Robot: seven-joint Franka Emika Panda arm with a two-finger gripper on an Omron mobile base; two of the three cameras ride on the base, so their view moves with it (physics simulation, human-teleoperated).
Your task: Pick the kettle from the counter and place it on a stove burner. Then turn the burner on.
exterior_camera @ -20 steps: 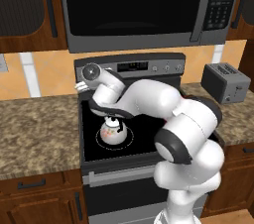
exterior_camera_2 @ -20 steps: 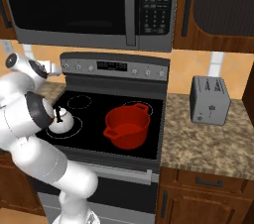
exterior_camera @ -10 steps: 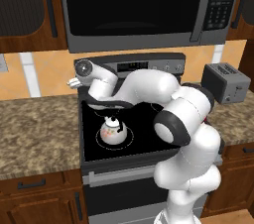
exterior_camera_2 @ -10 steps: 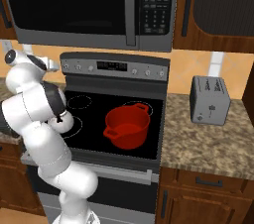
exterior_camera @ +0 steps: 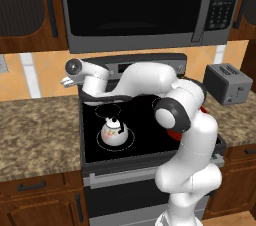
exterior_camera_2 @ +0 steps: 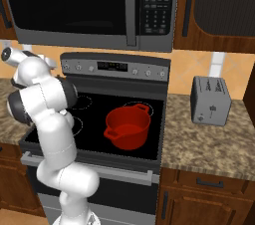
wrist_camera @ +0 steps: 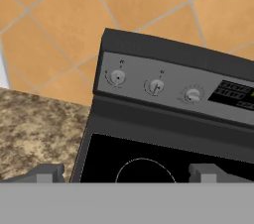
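Left base view: small round white kettle with reddish floral marks (exterior_camera: 114, 131) stands upright inside the large white-outlined circle burner (exterior_camera: 115, 135) of the black glass cooktop (exterior_camera: 145, 137), free of the arm.

Right base view: red metal pot (exterior_camera_2: 127, 126) sits mid-cooktop; silver toaster (exterior_camera_2: 211, 99) on mottled granite counter (exterior_camera_2: 209, 144).

Hand view: two-finger gripper (wrist_camera: 128, 173), fingers spread wide apart, empty, faces three silver control knobs (wrist_camera: 156, 86).

Dark wood cabinets (exterior_camera_2: 214, 5) flank a black microwave (exterior_camera: 135, 7) above orange tiled wall (wrist_camera: 59, 15), apparently evenly lit.
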